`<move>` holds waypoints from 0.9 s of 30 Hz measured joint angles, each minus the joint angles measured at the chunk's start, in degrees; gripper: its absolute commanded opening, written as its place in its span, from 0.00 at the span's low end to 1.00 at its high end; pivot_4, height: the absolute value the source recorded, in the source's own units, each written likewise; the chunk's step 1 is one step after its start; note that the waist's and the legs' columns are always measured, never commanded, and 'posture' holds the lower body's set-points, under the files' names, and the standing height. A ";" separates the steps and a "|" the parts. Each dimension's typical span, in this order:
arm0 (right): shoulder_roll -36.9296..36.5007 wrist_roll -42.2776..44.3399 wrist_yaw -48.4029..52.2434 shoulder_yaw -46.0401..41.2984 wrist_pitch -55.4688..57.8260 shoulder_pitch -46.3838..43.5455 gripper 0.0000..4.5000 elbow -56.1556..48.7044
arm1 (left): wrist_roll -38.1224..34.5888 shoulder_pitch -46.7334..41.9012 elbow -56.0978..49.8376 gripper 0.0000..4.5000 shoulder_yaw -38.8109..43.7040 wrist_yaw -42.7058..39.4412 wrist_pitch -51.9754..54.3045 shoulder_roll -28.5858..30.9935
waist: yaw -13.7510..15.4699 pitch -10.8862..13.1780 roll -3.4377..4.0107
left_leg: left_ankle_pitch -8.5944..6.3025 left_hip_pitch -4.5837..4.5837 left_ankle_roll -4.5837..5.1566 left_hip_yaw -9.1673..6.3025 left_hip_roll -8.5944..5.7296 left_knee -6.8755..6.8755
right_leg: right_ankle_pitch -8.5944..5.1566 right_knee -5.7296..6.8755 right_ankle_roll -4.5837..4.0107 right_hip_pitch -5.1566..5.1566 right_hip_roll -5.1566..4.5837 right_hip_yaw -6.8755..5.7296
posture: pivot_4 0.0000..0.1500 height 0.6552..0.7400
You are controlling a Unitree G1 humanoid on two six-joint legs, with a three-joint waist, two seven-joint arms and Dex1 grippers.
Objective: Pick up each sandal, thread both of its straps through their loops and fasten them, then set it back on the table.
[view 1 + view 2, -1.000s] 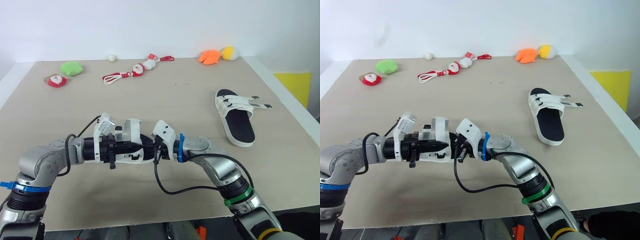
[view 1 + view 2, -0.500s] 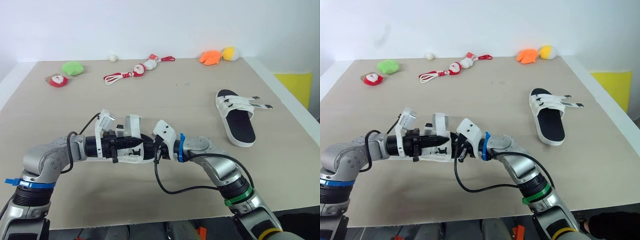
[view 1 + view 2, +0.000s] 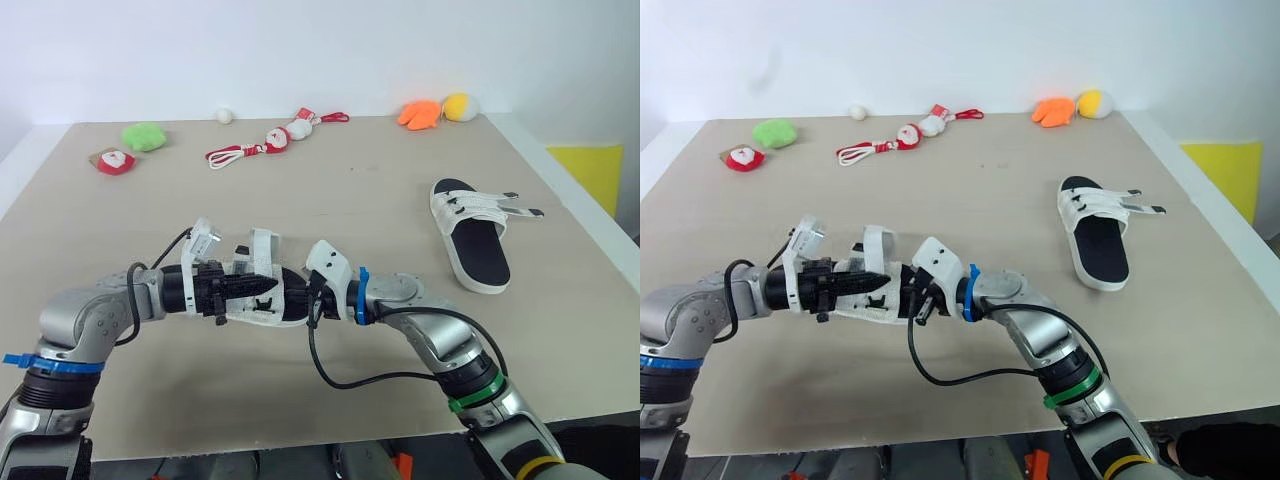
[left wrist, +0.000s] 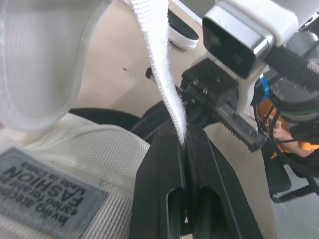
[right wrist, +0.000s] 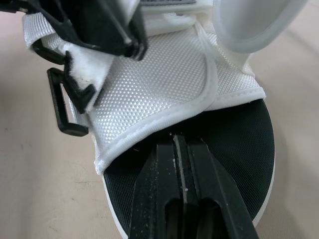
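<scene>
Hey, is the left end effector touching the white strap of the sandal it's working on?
Touching. The left wrist view shows the strap pinched between the left end effector's black fingers.

Far end of the strap (image 4: 162, 59) past the left tool (image 4: 183, 144) cut off by the frame edge, held sandal (image 3: 258, 314) mostly hidden behind both tools, right tool (image 5: 178, 142) tips in plain view over the black footbed.

White sandal (image 3: 470, 207), black footbed (image 3: 481, 256), beige table (image 3: 380, 165)

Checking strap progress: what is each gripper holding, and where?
Left gripper pinches the sandal's white strap at its end. Right gripper is shut over the footbed; hold unclear.
</scene>
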 measured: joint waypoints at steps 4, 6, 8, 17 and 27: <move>0.05 0.02 0.11 0.05 -0.01 0.00 0.00 0.00 | 0.13 0.51 -0.49 0.01 -0.13 -2.13 -0.17 0.46 | 0.00 0.00 0.00 | 0.00 0.00 0.00 0.00 0.00 -0.03 | -0.03 0.00 -0.04 -0.01 0.00 0.00 | 1.00 1.00; 0.05 0.04 0.18 0.06 -0.02 0.00 0.00 0.00 | 0.86 0.53 -0.49 0.01 -0.72 -2.84 -0.59 0.95 | 0.00 0.00 0.00 | 0.00 0.01 0.00 0.00 0.00 -0.05 | -0.03 0.00 -0.04 -0.01 0.00 0.00 | 1.00 1.00; 0.05 0.04 0.22 0.06 -0.04 -0.01 0.00 0.00 | 1.57 0.53 -0.49 0.01 -1.25 -3.52 -1.44 1.26 | 0.00 0.00 0.00 | 0.00 0.02 0.00 0.00 0.00 -0.05 | -0.03 0.00 -0.05 -0.01 0.00 0.00 | 1.00 1.00; 0.05 0.04 0.21 0.06 -0.03 -0.03 0.00 0.00 | 2.23 0.51 -0.36 0.01 -1.54 -4.42 -1.82 1.26 | 0.00 0.00 0.00 | 0.00 0.02 0.00 0.00 0.00 -0.05 | -0.04 0.00 -0.06 -0.01 0.00 0.00 | 1.00 1.00; 0.04 0.02 0.15 0.06 -0.06 -0.03 0.00 0.00 | 4.94 0.48 -0.14 0.01 -3.27 -5.82 -4.20 1.17 | 0.00 -0.01 0.01 | 0.00 0.04 0.00 0.00 0.00 -0.05 | -0.05 0.00 -0.07 0.01 0.00 0.00 | 1.00 1.00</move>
